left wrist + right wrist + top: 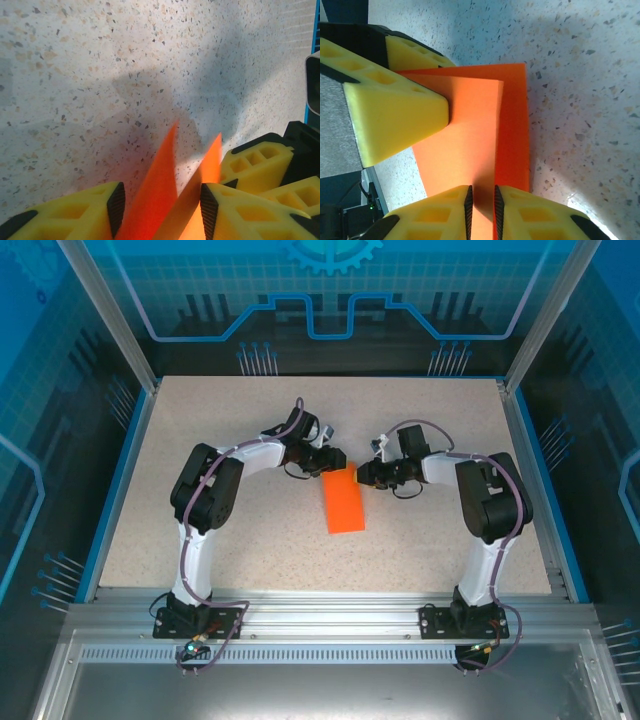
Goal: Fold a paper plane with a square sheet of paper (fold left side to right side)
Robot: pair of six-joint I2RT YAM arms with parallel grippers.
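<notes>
The square sheet of paper is orange-red and lies folded in half as a narrow rectangle at the table's middle. Its top end sits between my two grippers. My left gripper is open. In the left wrist view its jaws straddle two raised layers of the sheet. My right gripper meets the sheet from the right. In the right wrist view its jaws stand a narrow gap apart over the upper layer's free edge. A yellow left finger rests on that upper layer.
The speckled beige table has a blue rim and glass walls on three sides. Both arms arch inward from their bases at the near edge. The right gripper's yellow fingers sit close beside my left jaws.
</notes>
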